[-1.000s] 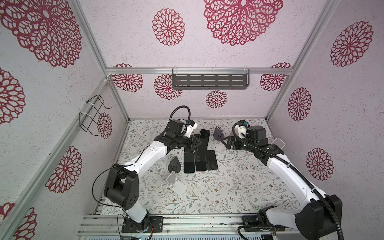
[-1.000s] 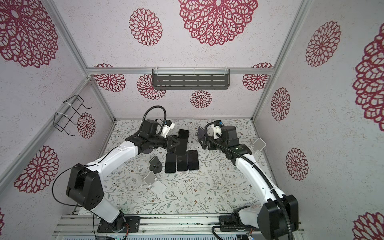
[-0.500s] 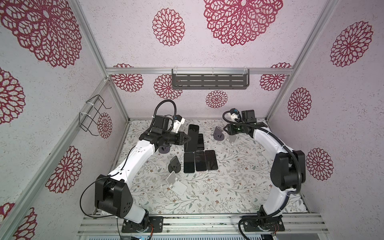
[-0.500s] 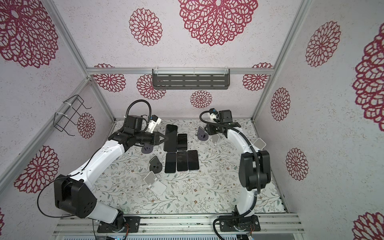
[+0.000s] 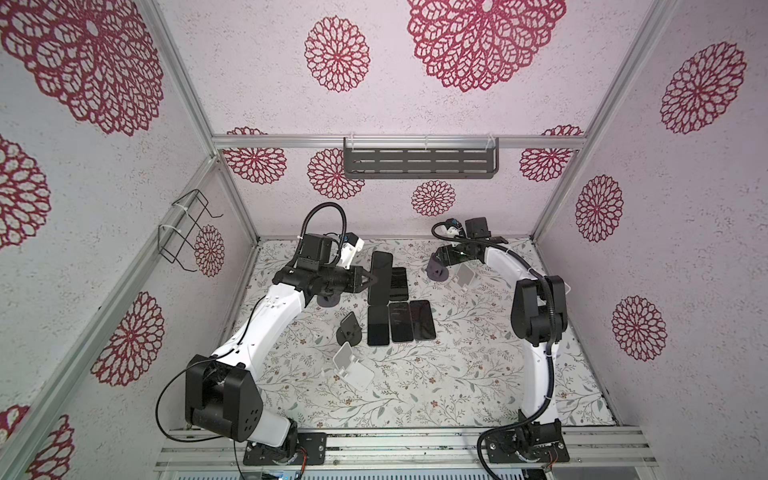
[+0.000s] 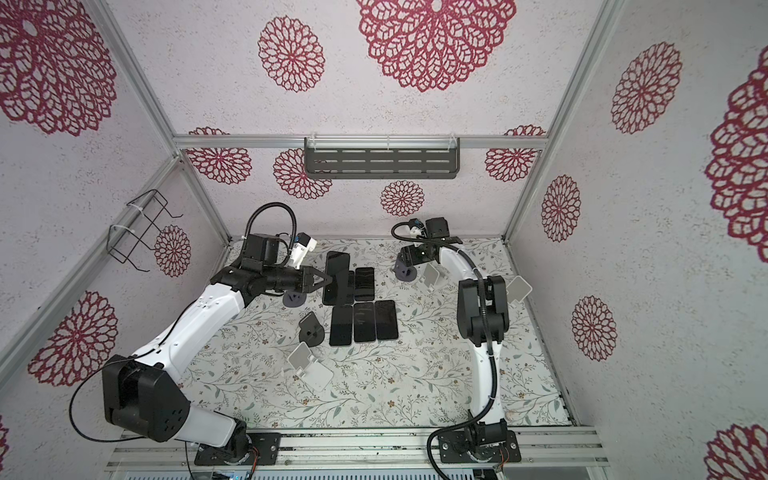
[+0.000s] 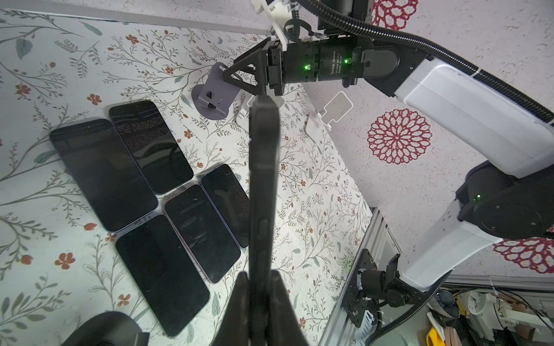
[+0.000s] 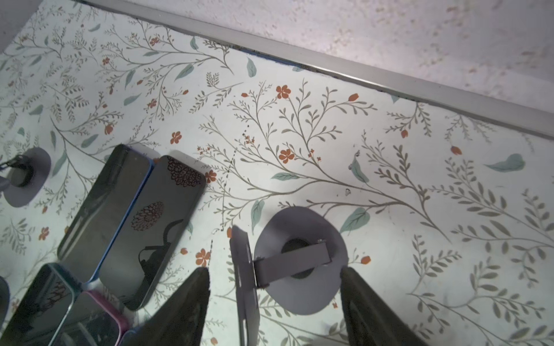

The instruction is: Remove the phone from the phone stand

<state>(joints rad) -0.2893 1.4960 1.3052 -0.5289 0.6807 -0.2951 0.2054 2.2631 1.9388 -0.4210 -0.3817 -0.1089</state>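
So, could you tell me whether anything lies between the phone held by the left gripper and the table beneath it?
Probably yes. In both top views the held phone, pinched at its side by the left gripper, hovers flat over a lying phone in the back row on the table, covering most of it.

white links (image 5: 270, 320), black joints (image 5: 220, 399), ribbed cables (image 7: 389, 31)

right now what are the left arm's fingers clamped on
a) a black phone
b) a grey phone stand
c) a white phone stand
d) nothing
a: in the left wrist view the left fingers pinch the black phone by its side, holding it edge-on above the table.
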